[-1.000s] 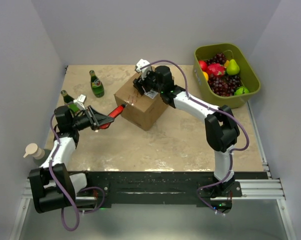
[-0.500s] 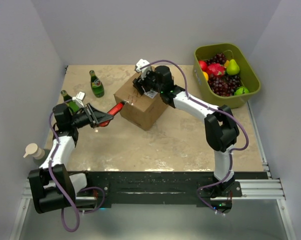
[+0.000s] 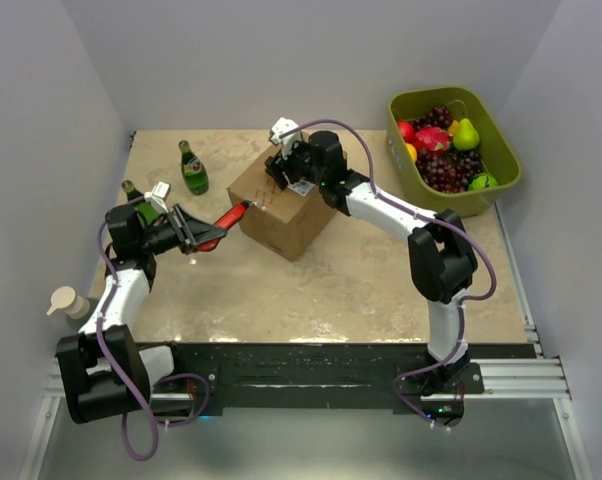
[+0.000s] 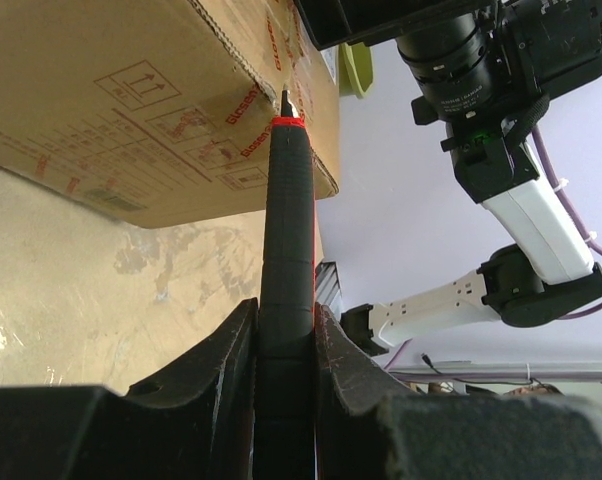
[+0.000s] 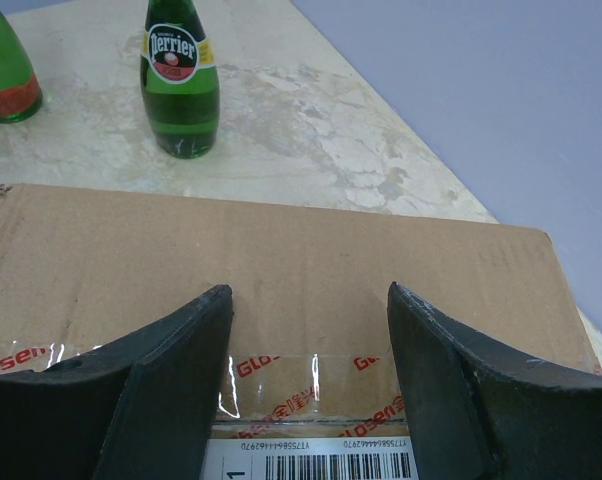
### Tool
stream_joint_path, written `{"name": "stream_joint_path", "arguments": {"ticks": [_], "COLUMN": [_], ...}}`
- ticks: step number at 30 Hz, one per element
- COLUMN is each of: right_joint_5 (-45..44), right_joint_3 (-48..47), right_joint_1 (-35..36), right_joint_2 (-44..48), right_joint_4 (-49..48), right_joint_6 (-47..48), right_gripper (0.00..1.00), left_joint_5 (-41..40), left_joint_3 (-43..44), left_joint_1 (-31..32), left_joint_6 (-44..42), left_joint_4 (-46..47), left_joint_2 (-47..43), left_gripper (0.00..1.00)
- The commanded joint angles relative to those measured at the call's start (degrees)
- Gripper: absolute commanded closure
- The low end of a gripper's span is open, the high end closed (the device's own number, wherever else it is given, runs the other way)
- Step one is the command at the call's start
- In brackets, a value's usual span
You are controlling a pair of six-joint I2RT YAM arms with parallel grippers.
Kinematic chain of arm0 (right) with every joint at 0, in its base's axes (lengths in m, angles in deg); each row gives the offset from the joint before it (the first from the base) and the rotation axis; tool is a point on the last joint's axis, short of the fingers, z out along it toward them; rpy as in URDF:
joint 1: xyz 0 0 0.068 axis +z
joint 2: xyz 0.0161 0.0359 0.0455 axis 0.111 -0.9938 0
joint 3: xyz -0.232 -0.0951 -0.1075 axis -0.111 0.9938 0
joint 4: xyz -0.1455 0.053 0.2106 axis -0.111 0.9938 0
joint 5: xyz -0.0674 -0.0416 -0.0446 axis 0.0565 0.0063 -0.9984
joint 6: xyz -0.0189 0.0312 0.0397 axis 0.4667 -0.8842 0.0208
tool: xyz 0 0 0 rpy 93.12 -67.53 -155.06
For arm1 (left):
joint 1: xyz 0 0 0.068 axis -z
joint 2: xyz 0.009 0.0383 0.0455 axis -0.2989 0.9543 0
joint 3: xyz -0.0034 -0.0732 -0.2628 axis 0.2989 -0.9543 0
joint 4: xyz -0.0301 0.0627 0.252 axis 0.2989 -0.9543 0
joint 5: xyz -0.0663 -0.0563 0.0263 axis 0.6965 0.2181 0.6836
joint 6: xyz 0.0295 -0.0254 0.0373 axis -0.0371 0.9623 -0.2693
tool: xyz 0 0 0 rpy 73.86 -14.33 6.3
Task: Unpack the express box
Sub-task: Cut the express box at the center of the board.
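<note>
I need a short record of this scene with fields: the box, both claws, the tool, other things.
box: brown cardboard, taped shut
left claw: shut on knife
knife: red-black, tip at box's top edge
right claw: open, above box top
others: two green bottles, fruit tub

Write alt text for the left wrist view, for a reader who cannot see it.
The left tool clamps a black, red-trimmed box cutter whose blade tip sits at the top edge of the brown express box, by its taped seam. The black-and-white right arm reaches over the box from the far side, and a marbled tabletop lies below.
</note>
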Motion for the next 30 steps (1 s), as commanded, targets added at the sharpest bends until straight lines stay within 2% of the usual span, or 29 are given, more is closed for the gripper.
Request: {"name": "stream_joint_path", "arguments": {"ticks": [1,21,30], "right_joint_5": [1.6,1.4,1.4], "right_joint_3": [4.1,3.9,3.9], "right_joint_1": [2.2,2.2,2.2], "right_joint_2": [-7.9,-8.0,-8.2], "right_joint_4": [19.0,18.9,18.7], "right_joint_6": [0.4,0.4,0.6], "right_gripper": [0.31,0.31,0.31], "left_joint_5": [0.7,-0.7,-0.2], "left_joint_3": [0.7,-1.3,-0.7], "left_joint_1": [-0.3,-0.2,1.1], "left_joint_6": [-1.7,-2.7,-0.3], "left_joint_4": [-0.8,-2.4,1.8], "left_joint_2": [-2.0,-1.3,0.4], "left_gripper": [1.0,1.0,1.0]}}
